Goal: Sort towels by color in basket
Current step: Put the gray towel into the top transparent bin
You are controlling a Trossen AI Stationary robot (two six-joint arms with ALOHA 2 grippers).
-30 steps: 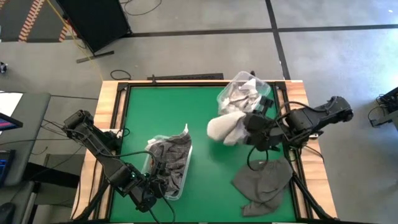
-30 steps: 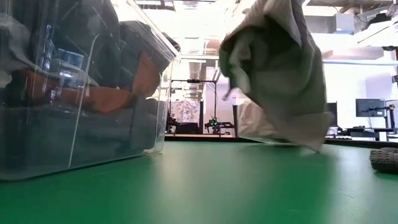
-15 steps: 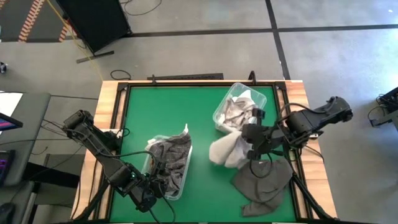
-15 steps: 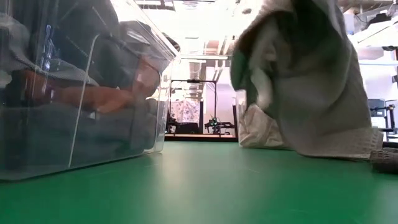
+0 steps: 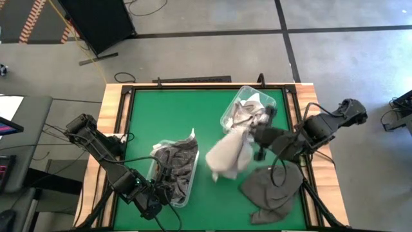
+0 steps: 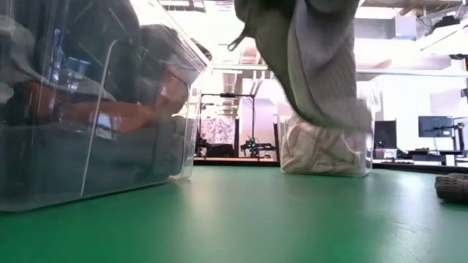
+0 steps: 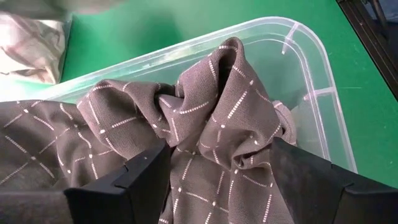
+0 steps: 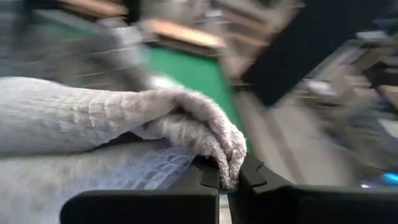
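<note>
My right gripper (image 5: 259, 137) hovers right of the table's middle, shut on a beige-grey towel (image 5: 228, 158) that spreads toward the left. A clear bin (image 5: 191, 183) at the near left holds a dark grey checked towel (image 7: 211, 112). Through its wall in the low view, a rust orange cloth (image 6: 124, 113) shows. My left gripper (image 7: 221, 180) is open inside this bin, its fingers on either side of a raised fold of the checked towel; whether they touch it I cannot tell. A second clear bin (image 5: 226, 116) at the far right holds pale cloths. My right gripper pinches a bunched fold of the beige-grey towel (image 8: 227, 155) between its two fingers, coming roughly level from the table's right. The towel is lifted clear of the table and hangs below and to the left of the fingers (image 6: 314, 66), slack.
A dark grey towel (image 5: 273, 187) lies crumpled on the table near the right near corner, below my right arm; its edge shows in the low view (image 6: 452, 188). Open green tabletop (image 5: 174, 109) lies across the middle and far left.
My right gripper carried the beige-grey towel away from the far-right bin toward the near edge, dipping until the cloth's lower end came down close to the table, then rose. The towel now hangs higher and has swung out toward the table's left.
</note>
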